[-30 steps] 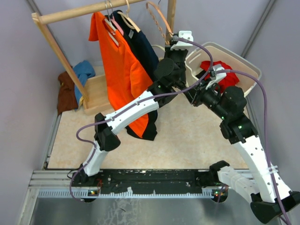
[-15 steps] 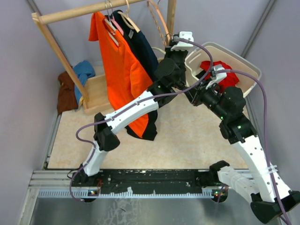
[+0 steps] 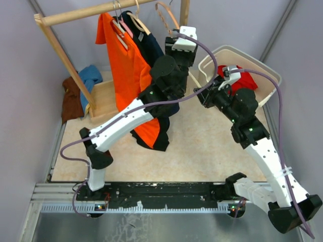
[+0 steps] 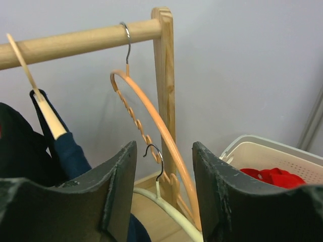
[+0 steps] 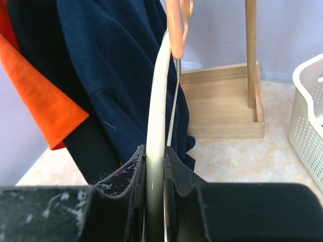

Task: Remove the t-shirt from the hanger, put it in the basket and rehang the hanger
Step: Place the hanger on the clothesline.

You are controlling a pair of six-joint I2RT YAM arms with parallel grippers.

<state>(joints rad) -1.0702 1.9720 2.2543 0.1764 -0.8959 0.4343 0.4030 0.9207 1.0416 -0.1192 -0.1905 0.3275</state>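
At the table's far-left corner a heap of brown and blue clothes [image 3: 75, 93] lies by the foot of the rack. From the rail [image 3: 96, 12] hang an orange t-shirt [image 3: 128, 75] and, just beside it, a navy t-shirt [image 3: 151, 48], each on its own hanger. Either looks soft, light and limp, likely to catch on the hanger's shoulders, so the collar or a shoulder seems the best place to take hold.

The left gripper [image 4: 164, 146] is released, with nothing between its jaws, facing a bare peach hanger [image 4: 162, 132] on the rail. The right gripper [image 5: 155, 151] is clenched on a white hanger [image 5: 157, 91] hooked into the peach one. Both bare hangers crowd the navy shirt. A basket [image 3: 262, 64] at the far-right corner holds a red garment [image 3: 247, 79].
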